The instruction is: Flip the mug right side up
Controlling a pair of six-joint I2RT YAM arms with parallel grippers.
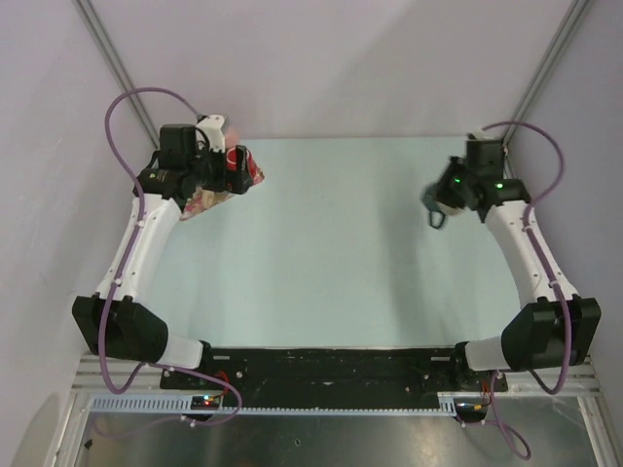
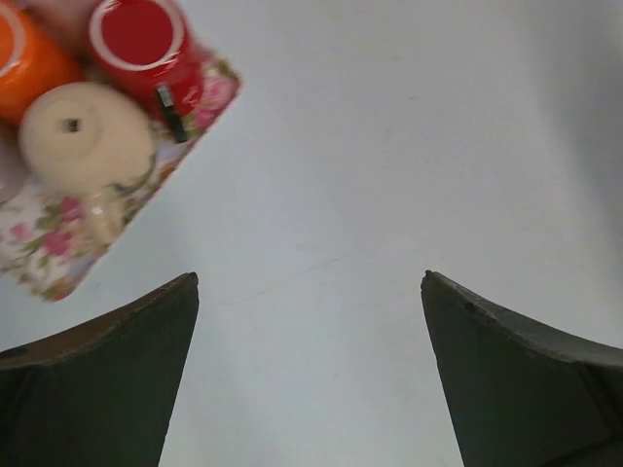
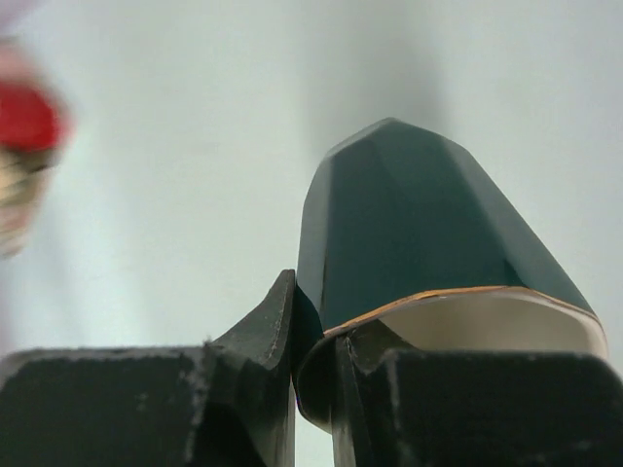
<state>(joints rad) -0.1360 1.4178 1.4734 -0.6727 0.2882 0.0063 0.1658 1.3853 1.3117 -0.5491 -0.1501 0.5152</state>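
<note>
The only markings to make out are decorative. The mug (image 3: 419,214) is dark green with flat facets, a thin gold line around its lip and a cream inside. The floral mat (image 2: 49,253) at the far left of the table (image 1: 331,243) is printed with pink roses. A small dark piece on the side of the red cup (image 2: 141,39) is too small to tell whether it bears any writing. The mug is at the far right of the table, at the tip of the right gripper (image 3: 316,326), which pinches it narrowly at the lip. In the right wrist view one finger (image 3: 263,331) is against the outside of the wall and the other is just inside the mouth. The open mouth faces back toward the wrist and the base points away. From above, the mug (image 1: 435,201) shows as a dark shape under the right gripper (image 1: 450,190), with its handle loop on the near side; it is held up clear of the table. The left gripper (image 2: 310,282) is well apart from the mug, across the table, with its jaws spread wide over bare surface and nothing between them. Just beside it, on the mat, stand the red cup, an orange cup (image 2: 29,58) and a cream round piece (image 2: 83,136).
</note>
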